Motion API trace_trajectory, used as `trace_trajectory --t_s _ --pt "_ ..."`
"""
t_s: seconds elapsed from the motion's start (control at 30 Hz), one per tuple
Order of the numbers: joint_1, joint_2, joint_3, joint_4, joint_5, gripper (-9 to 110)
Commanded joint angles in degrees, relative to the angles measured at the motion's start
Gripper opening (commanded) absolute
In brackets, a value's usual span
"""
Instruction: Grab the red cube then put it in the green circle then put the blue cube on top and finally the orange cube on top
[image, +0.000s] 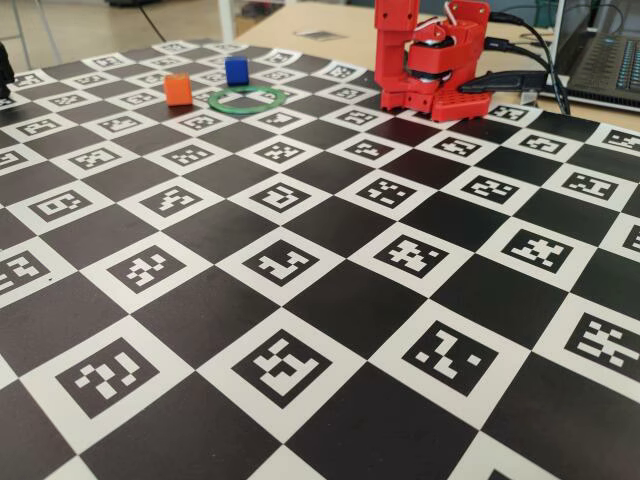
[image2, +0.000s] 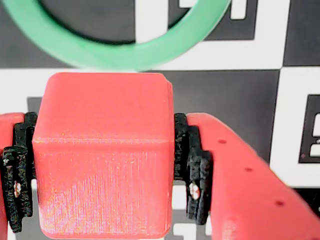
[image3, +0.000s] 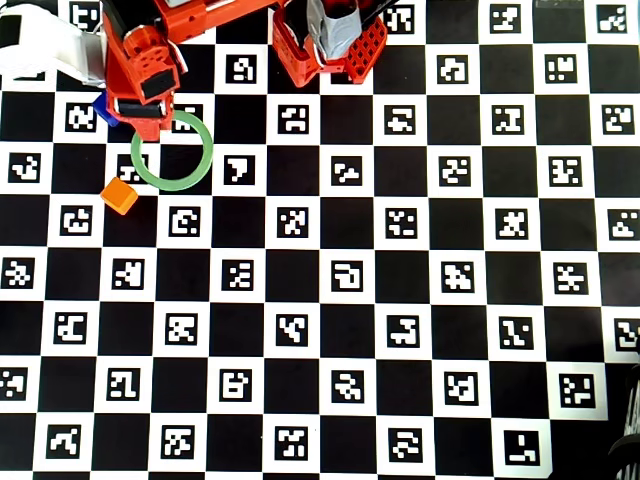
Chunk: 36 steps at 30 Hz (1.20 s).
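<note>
In the wrist view the gripper (image2: 104, 165) is pinched on the red cube (image2: 102, 155), black toothed pads (image2: 192, 170) pressed flat against its two side faces. The green circle (image2: 120, 50) lies just beyond the cube's far top edge — straight ahead of the jaws, not off to either side, its near arc blurred and partly cut off by the frame. So the coming move looks like a short carry forward until the cube sits over the open centre, then a lowering.

The overhead view agrees: the gripper (image3: 148, 118) hangs at the ring's (image3: 200, 170) upper-left rim, the cube itself hidden beneath the arm. The blue cube (image3: 101, 106) peeks out just left of the arm, and the orange cube (image3: 119, 196) rests on the checkered marker board (image3: 400, 300) just outside the ring's lower left.

The red cube looks matte, with fine print lines on its near face and softly rounded edges — held square in the jaws, not tilted. In the fixed view the ring (image: 246, 98) is still empty
</note>
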Motion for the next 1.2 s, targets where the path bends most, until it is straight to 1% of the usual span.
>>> trace_trajectory --t_s 0.0,0.4,1.17 --pt "0.62 3.96 0.09 -2.72 -0.44 2" --pt "-1.32 3.25 9.58 -13.89 3.25 2" --pt "-1.67 -4.83 21.97 -27.51 1.05 2"
